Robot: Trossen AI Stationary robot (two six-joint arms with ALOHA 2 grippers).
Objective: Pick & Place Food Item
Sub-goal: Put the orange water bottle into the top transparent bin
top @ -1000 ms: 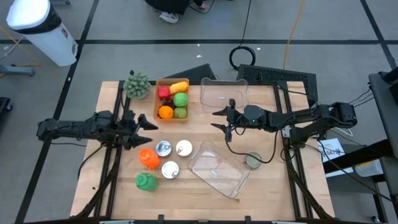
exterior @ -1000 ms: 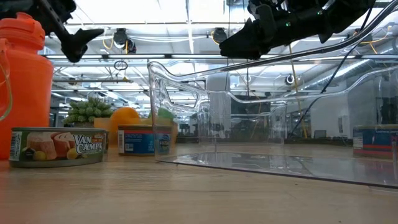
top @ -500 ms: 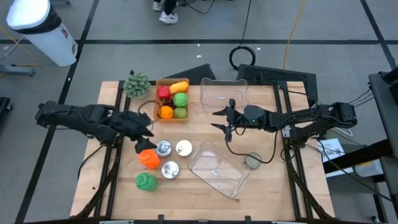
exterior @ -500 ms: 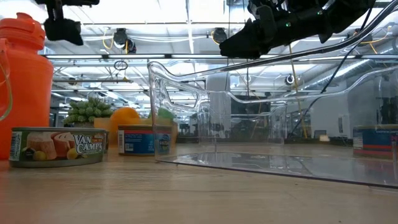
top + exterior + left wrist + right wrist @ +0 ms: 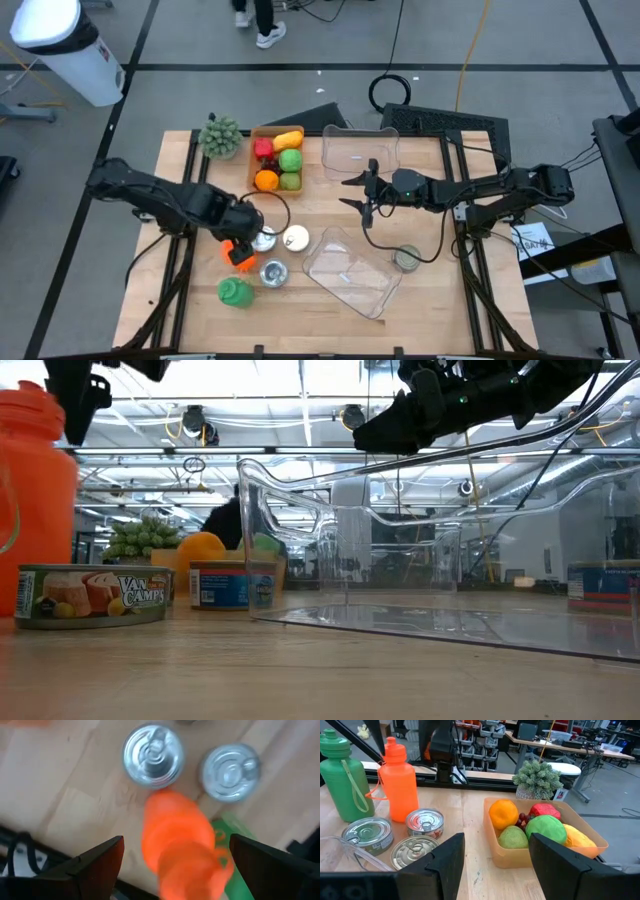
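Left tool turned and came down, now wide open above orange bottle beside cans, holding nothing. Right tool unmoved, half open, empty, near fruit box. Fruit untouched; pick not begun.

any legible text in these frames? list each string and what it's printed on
"VAN CAMP'S": label of the nearest can, low view.
Blue-labelled can behind it: print there, too small to read.
Blue and red item at the right edge of the low view: print too blurred to read.
Can lids, orange bottle, green bottle: no readable text.
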